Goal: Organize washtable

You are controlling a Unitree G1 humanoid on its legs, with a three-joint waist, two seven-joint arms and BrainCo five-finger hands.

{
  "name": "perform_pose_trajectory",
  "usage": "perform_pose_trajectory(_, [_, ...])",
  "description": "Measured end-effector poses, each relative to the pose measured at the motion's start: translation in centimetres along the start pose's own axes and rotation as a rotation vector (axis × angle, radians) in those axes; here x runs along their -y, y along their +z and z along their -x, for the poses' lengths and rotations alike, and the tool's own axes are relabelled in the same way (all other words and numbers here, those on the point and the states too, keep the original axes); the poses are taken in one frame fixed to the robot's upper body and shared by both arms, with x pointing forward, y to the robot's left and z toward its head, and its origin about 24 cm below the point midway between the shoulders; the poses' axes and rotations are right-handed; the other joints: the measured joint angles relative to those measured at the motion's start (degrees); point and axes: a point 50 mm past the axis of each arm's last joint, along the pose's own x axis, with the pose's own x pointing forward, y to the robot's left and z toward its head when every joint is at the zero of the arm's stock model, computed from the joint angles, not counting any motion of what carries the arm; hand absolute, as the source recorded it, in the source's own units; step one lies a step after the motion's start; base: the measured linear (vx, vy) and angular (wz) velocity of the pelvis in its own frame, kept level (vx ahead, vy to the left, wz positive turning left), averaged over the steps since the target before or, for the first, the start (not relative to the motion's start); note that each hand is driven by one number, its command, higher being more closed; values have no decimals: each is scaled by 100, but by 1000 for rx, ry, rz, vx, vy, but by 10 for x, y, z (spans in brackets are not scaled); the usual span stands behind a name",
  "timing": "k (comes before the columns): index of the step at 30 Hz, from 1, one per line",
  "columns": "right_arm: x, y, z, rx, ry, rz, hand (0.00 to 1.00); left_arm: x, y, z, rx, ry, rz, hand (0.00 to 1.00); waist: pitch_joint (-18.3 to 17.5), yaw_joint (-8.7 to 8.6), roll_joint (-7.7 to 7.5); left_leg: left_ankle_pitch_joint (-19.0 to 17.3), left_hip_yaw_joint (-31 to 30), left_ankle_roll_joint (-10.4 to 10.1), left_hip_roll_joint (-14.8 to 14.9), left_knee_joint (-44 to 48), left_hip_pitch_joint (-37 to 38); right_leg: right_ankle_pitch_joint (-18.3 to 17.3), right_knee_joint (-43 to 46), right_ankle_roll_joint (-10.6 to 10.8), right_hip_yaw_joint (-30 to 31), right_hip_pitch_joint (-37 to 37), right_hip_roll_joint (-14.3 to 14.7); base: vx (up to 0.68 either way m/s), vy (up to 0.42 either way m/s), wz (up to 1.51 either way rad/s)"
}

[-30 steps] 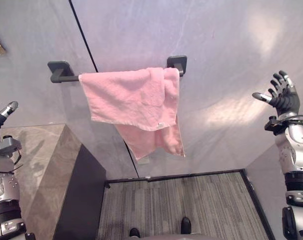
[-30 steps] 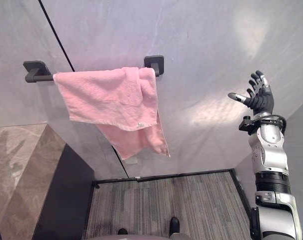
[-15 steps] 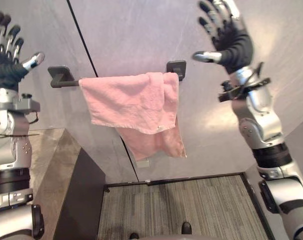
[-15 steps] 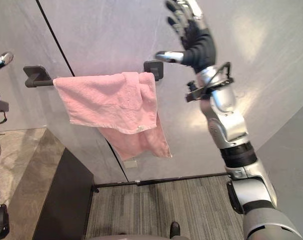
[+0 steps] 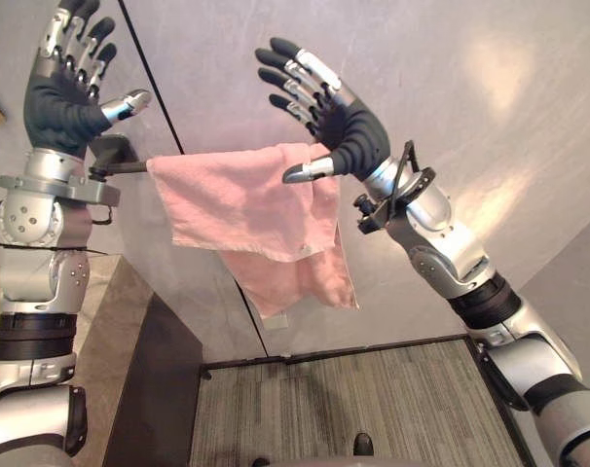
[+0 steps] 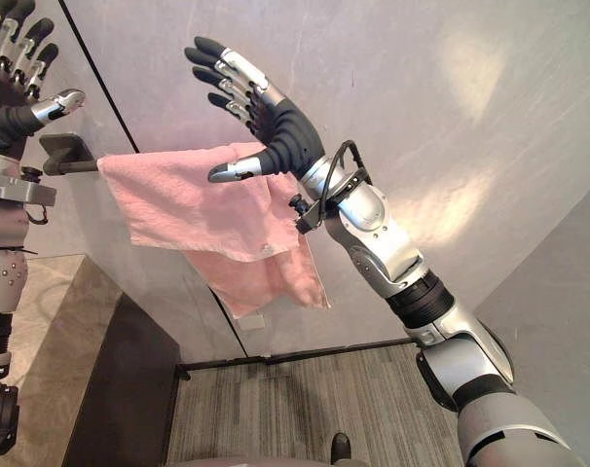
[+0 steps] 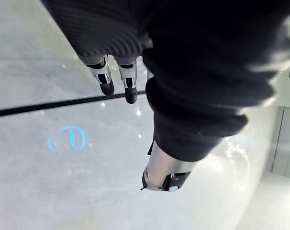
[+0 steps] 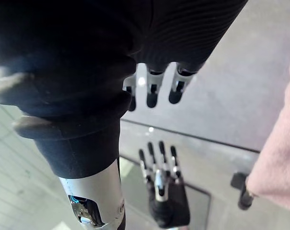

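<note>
Pink towel (image 5: 241,199) draped over wall bar (image 5: 129,167); right hand (image 5: 346,136) before towel's top edge, left hand (image 5: 66,97) left of towel, both released, fingers spread

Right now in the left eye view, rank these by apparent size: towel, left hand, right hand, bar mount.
1. towel, largest.
2. right hand and left hand look about alike, and nearness to the camera may differ, so I won't rank them.
3. bar mount, smallest.
</note>
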Motion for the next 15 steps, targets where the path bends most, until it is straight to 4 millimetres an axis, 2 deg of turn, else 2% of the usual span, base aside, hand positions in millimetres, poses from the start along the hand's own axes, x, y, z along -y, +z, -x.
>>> perform_pose_trajectory(2, [-5,-3,-1,-7,25,-22,0,5,5,-1,23,-22,12,0,-16,0,22,0,1,0,5,0,0,0,0,0,-3,0,3,0,0,0])
perform_pose_trajectory(4, [-12,-8,-1,-27,63,-31,0,20,8,0,38,-99,48,0,-22,2,18,2,2,-1,22,0,2,-14,0,19,-12,4,15,0,0,0])
perform_pose_trajectory(11, [-25,-14,-5,-51,128,-93,0,39,-12,17,-56,-202,172,0,-58,-5,3,6,23,-14,76,0,24,-24,0,11,-44,12,23,0,1,-1])
perform_pose_trajectory(15, [-32,-15,-9,-57,165,-100,0,48,-9,22,-54,-239,259,0,-64,-10,8,4,22,-20,83,0,23,-26,-1,10,-51,11,27,0,0,0])
